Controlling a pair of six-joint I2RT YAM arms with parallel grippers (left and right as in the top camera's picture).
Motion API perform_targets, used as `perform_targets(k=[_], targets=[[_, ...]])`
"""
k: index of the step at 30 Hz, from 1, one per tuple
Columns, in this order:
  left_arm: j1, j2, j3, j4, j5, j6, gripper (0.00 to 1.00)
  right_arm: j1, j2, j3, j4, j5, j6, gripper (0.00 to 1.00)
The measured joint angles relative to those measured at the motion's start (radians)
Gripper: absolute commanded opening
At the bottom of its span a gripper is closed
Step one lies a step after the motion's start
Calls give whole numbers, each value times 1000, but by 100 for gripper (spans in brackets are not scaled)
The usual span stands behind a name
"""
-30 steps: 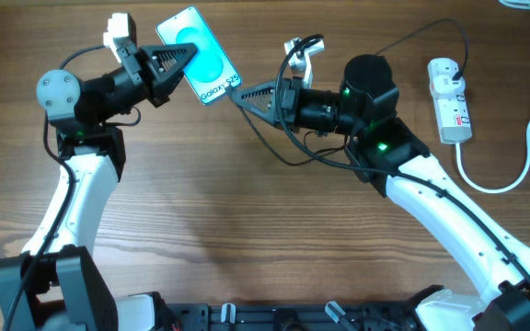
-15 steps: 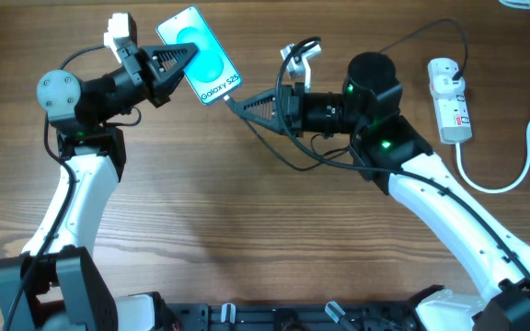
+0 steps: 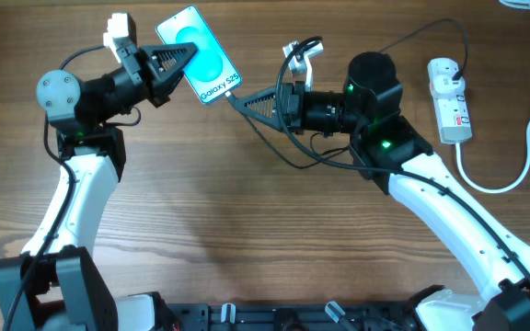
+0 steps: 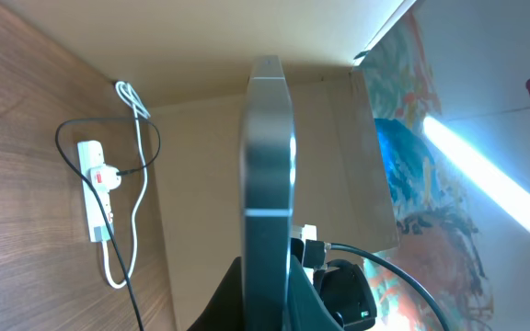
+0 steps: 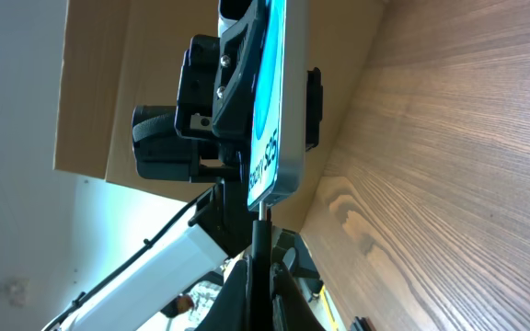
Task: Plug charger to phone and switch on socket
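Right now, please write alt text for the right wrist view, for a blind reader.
The right gripper holds the charger plug up to the bottom edge of the phone, which the left gripper holds over the wooden table.

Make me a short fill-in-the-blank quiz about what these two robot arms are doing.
1. The left gripper is shut on the ____.
2. The right gripper is shut on the plug tip of the ____, right at the handset's lower edge.
3. The socket lies on the table beside the ____ arm.
4. The lit screen reads "Galaxy ____".

Missing words: phone; charger; right; S25.
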Motion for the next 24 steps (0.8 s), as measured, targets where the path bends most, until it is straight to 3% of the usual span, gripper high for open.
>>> perform_targets(k=[24], targets=[[0, 0, 0, 0, -10, 1, 4, 25, 0, 0, -17, 46, 27, 4]])
